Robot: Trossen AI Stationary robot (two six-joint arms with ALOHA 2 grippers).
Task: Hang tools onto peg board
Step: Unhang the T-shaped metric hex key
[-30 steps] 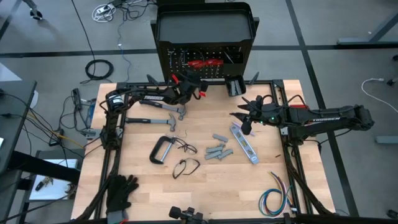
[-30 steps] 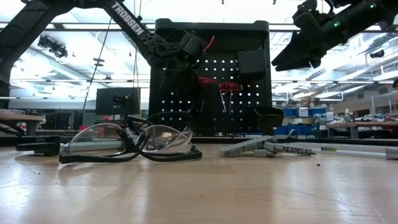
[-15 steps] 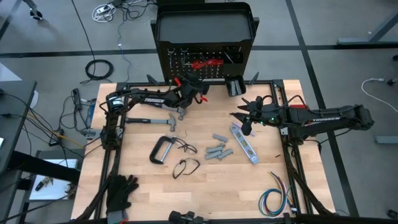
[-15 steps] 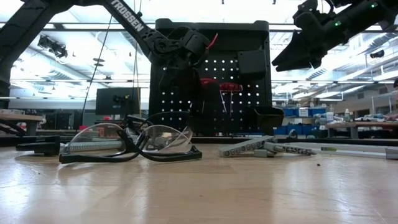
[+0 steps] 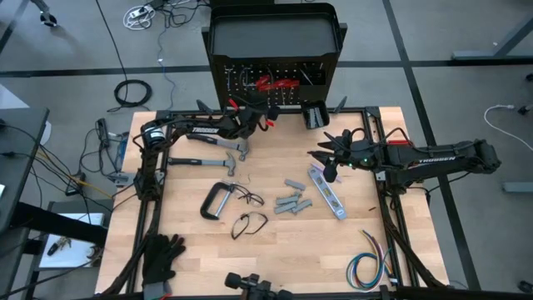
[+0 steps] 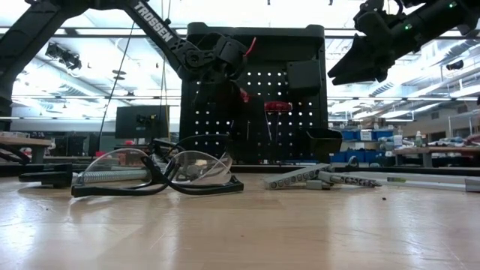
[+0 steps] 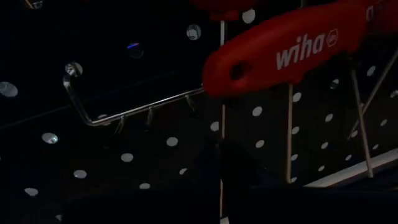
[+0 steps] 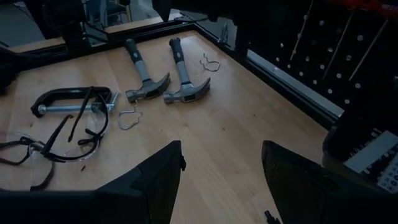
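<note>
Writing: we read "wiha" in white on the red-handled tool [image 7: 292, 53] in the left wrist view, and "TROSSEN" in white on both arms.
Left hand [image 5: 265, 117]: up against the peg board [image 5: 275, 79], pressed together on the red-handled tool; in the left wrist view the red handle sits just beside a silver hook [image 7: 124, 112] on the panel.
Right hand [image 5: 326, 154]: we see it spread and holding nothing, hovering above the surface [image 5: 275, 250]; the silver flat bar tool [image 5: 326, 192] lies just below it on the wood.
Peg board: an upright black panel with rows of small holes, beyond the left hand; another red-handled tool [image 6: 278, 106] hangs on it, and a small black bin [image 5: 314, 115] sits at its foot.
Surface: light wooden boards inside a dark frame.
Near the left hand: two black-handled steel hammers [image 8: 163, 78] lie side by side on the wood, heads close together.
Further from both hands: the grey C-clamp [image 5: 215, 201], clear safety glasses [image 5: 248, 223] beside it, and grey metal pieces [image 5: 291, 200] between clamp and flat bar.
Surface edge: black gloves [image 5: 161, 257] at one near corner, a coloured wire bundle [image 5: 368, 262] at the other.
Room: grey floor with loose cables in the high view; the low view shows a bright hall with desks and shelving behind the panel.
</note>
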